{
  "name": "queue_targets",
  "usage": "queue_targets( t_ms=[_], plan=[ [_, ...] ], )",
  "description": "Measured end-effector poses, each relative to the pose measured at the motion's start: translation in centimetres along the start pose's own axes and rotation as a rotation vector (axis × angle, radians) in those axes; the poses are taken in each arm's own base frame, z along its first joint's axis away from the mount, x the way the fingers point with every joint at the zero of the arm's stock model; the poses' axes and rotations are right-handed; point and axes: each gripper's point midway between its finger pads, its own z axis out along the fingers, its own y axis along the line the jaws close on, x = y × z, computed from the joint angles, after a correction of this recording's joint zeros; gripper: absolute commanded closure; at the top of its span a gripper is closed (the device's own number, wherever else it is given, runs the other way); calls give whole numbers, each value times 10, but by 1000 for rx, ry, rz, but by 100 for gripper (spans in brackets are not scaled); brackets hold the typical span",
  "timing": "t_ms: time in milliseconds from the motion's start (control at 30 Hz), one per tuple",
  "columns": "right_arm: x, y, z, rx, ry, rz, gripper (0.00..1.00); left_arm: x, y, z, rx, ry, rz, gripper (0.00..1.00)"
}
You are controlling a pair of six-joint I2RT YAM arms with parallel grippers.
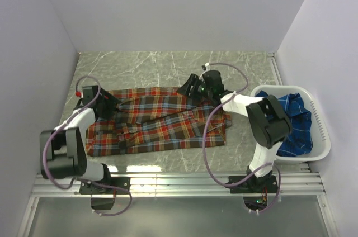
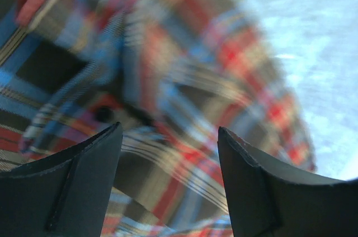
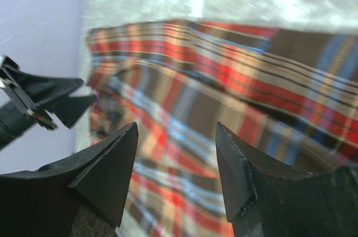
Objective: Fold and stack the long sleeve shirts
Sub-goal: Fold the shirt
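Spread and empty, my left gripper (image 2: 169, 136) hangs over the red shirt's (image 1: 162, 125) far-left corner and my right gripper (image 3: 176, 131) over its far edge. The shirt runs left-right across the table (image 1: 168, 64). The blue shirt (image 1: 293, 119) lies in the basket (image 1: 323, 136), nearer my right.

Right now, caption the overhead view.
Left gripper and right gripper, open, over the red plaid shirt on the table; blue plaid shirt in white basket.
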Motion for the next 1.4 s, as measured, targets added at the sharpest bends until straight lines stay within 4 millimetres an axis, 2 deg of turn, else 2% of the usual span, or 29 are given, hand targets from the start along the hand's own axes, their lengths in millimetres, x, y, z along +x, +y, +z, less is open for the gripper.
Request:
queue_targets(
  t_ms=[100, 200, 300, 500, 600, 700, 800, 967, 1033, 1100, 1167, 1233, 1333, 1400],
  plan=[
    [19, -35, 12, 65, 30, 53, 35, 20, 28, 20, -82, 57, -62, 27],
    [28, -68, 9, 156, 25, 93, 35, 13, 23, 25, -65, 29, -99, 27],
    [21, -92, 2, 235, -13, 128, 35, 9, 24, 28, -71, 10, -131, 27],
    [-9, -123, -19, 390, -128, 140, 35, 4, 27, 28, -77, -8, -173, 26],
    [-18, -130, -30, 457, -156, 111, 35, 1, 29, 25, -88, -18, -174, 23],
    [-28, -122, -38, 458, -166, 66, 35, -4, 30, 18, -104, -27, -146, 21],
    [-44, -96, -35, 388, -180, 32, 35, -16, 14, 10, -79, -43, -101, 21],
    [-63, -34, -12, 182, -198, 2, 34, -48, -37, 1, 49, -95, -20, 24],
    [-61, -17, 2, 121, -185, 0, 34, -58, -52, 7, 87, -106, -1, 26],
    [-54, -4, 21, 66, -162, 0, 34, -64, -60, 21, 103, -101, 8, 27],
    [-43, -2, 39, 29, -133, 12, 34, -63, -59, 44, 94, -75, 8, 28],
    [-25, -8, 55, 14, -87, 33, 34, -58, -50, 64, 71, -48, 5, 28],
    [-3, -30, 71, 29, -33, 75, 34, -46, -29, 92, 12, -2, 1, 28],
    [5, -46, 77, 52, -16, 105, 34, -49, -30, 99, 16, -3, -5, 28]
  ],
)
